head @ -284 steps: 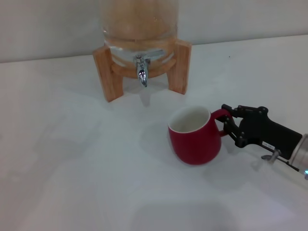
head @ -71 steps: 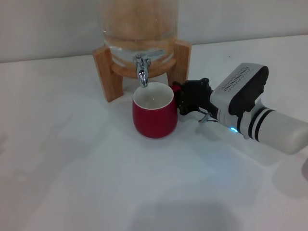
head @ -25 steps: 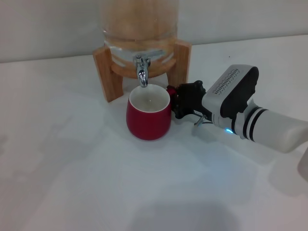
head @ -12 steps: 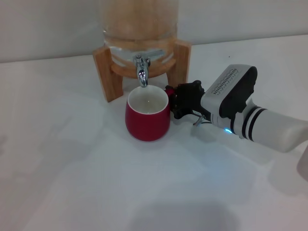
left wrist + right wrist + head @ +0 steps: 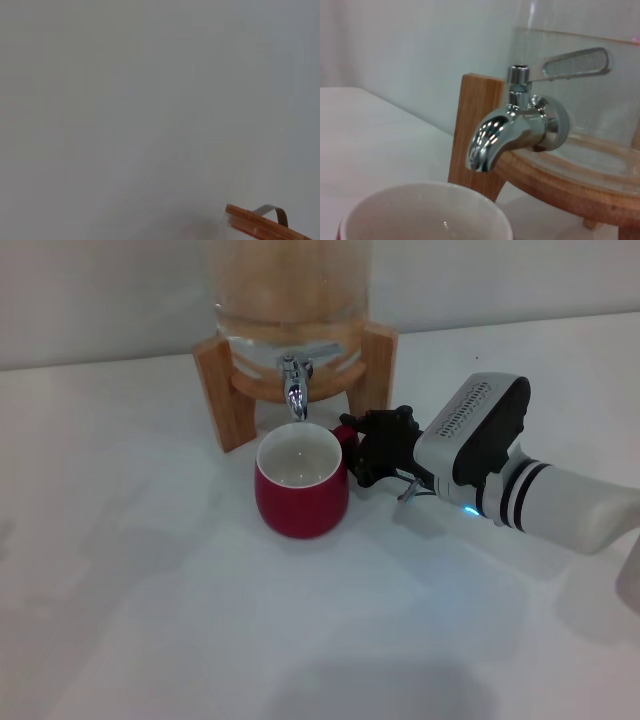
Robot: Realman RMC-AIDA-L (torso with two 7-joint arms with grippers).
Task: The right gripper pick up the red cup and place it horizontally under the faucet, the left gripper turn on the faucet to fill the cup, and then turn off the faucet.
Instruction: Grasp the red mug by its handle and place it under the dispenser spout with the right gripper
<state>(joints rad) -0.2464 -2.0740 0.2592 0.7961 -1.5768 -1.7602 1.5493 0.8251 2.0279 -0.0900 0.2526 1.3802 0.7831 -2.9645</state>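
The red cup [image 5: 300,502] stands upright on the white table, its white inside showing. Its back rim is just below the faucet [image 5: 294,390], a chrome tap on the glass jar [image 5: 288,300] in a wooden stand [image 5: 222,390]. My right gripper [image 5: 352,445] reaches in from the right and is opening at the cup's red handle [image 5: 344,434]. In the right wrist view the faucet [image 5: 520,127] has its lever lying level, and the spout is above the cup's rim [image 5: 425,207]. No water is running. The left gripper is out of view.
The left wrist view shows a plain grey wall and a wooden lid with a metal handle [image 5: 265,222] at one corner. The right arm's silver housing and white forearm [image 5: 540,495] lie across the table to the right of the cup.
Over the last second my right gripper has slid the cup a little to the left under the spout. Earlier the cup was tilted, farther to the front right.
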